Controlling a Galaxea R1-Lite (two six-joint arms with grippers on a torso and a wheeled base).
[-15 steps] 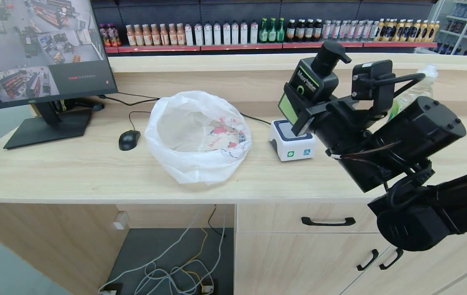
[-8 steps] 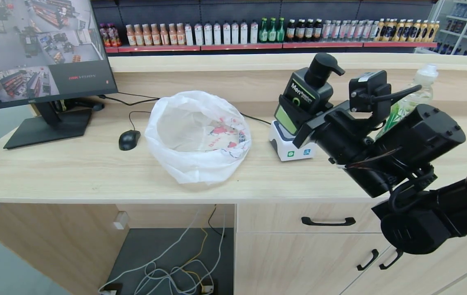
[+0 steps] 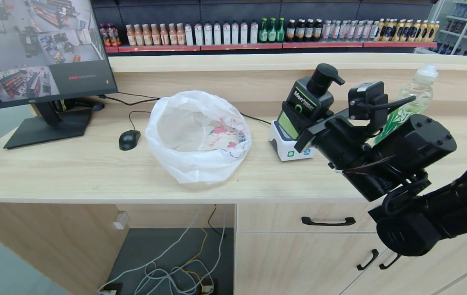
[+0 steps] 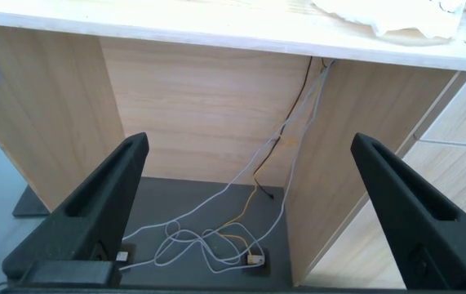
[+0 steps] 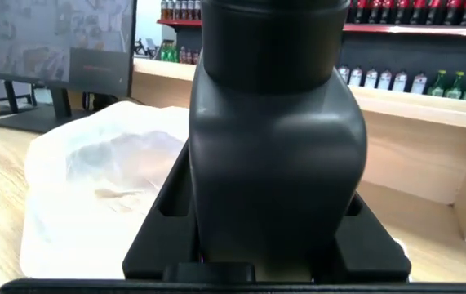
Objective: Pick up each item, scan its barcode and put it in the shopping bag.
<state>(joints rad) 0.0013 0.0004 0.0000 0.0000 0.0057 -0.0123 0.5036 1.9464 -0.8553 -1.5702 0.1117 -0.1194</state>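
One light wooden tabletop (image 3: 73,172) is carrying everything, with three black drawer handles (image 3: 328,221) showing on its front. One monitor (image 3: 32,49) is standing at the far left corner, its screen showing camera feeds and a small red logo. One white plastic shopping bag (image 3: 198,135) is sitting open near the middle of the tabletop, red and blue print showing on its crumpled wall. The right tool (image 3: 305,119) is pinching one black pump bottle (image 3: 309,98) by its body, holding it tilted with the pump head uppermost, its base right over the scanner; whether they are touching cannot be told. The bottle's label is carrying white lettering and a green panel. In the right wrist view the same bottle (image 5: 273,122) is sitting between the fingers (image 5: 167,220) of the tool (image 5: 269,237). One clear plastic bottle (image 3: 411,98) with a green label is standing upright behind the right arm, at the back of the tabletop. One small white scanner (image 3: 286,149) is sitting to the right of the bag, one green and one blue sticker on its front. One black mouse (image 3: 129,139) is lying to the left of the bag, its cord trailing back. The left tool (image 4: 249,143) is hanging in front of the tabletop's edge with its two fingers spread wide apart and holding nothing, above a tangle of cables (image 4: 216,241) on the floor.
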